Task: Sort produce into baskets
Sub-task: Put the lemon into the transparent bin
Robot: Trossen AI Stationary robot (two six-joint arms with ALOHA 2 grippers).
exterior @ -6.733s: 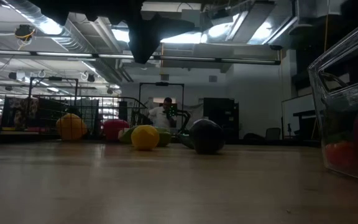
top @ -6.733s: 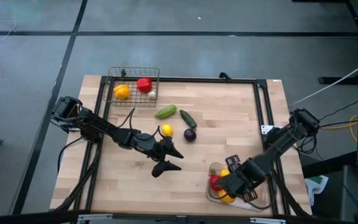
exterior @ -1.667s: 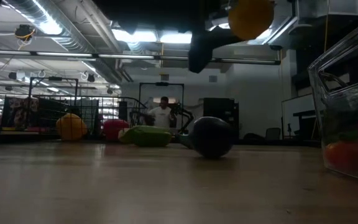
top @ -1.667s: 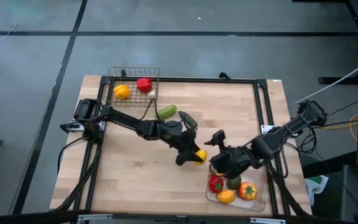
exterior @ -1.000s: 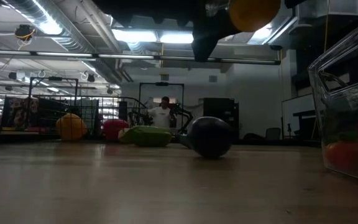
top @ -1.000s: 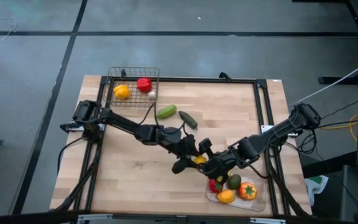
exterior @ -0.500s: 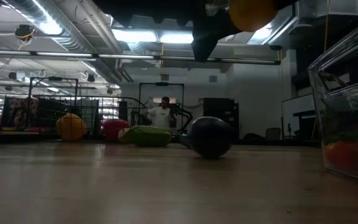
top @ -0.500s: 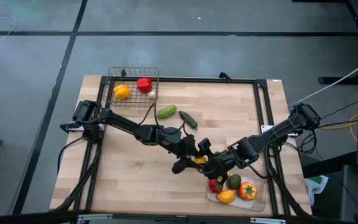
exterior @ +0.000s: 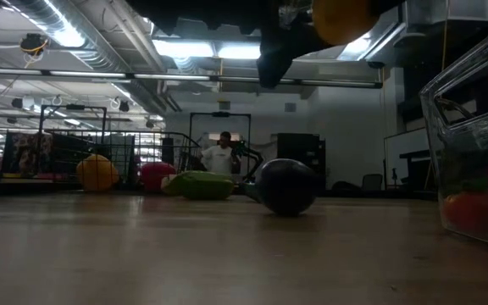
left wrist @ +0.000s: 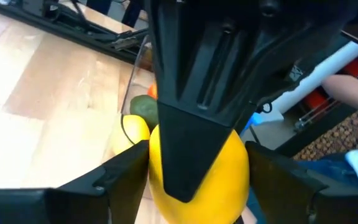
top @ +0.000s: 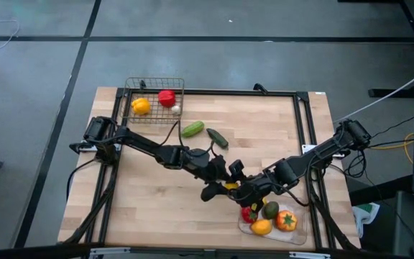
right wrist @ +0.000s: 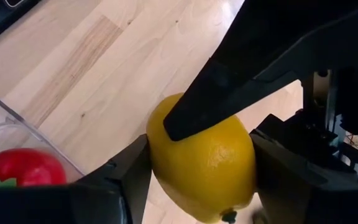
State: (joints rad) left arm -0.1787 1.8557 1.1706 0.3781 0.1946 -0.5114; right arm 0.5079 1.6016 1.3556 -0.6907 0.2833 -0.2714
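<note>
Yellow lemon point(top: 231, 185) hangs in the air above the wooden desk point(top: 264, 137), caught between both arms at once, just beside the clear plastic tray point(top: 302, 232) at the desk's near right corner. The right end effector point(right wrist: 194, 171) has its two dark fingers against either side of the lemon, and in the right wrist view a finger of the other arm lies across the fruit's top. The left end effector point(left wrist: 197, 171) also sits around the lemon, but in the left wrist view small gaps show between its fingers and the fruit, so I cannot tell whether it grips or has let go. In the low view the lemon point(exterior: 343, 19) shows near the top edge, well clear of the desk surface. The tray holds a red fruit point(top: 249, 213), a green one point(top: 270, 210), an orange-red tomato point(top: 287, 220) and a yellow piece point(top: 261, 227). At the far left corner the wire-mesh basket point(top: 129, 115) contains a yellow-orange pepper point(top: 141, 106), a red pepper point(top: 167, 97) and a small white item point(top: 176, 109). Between basket and arms lie a light green vegetable point(top: 192, 129) and a dark green cucumber point(top: 217, 137), near each other on the bare wood. A dark purple round piece point(exterior: 285, 186) rests on the desk in the low view, beneath the arms. A person point(exterior: 219, 155) stands far off in the room behind.
</note>
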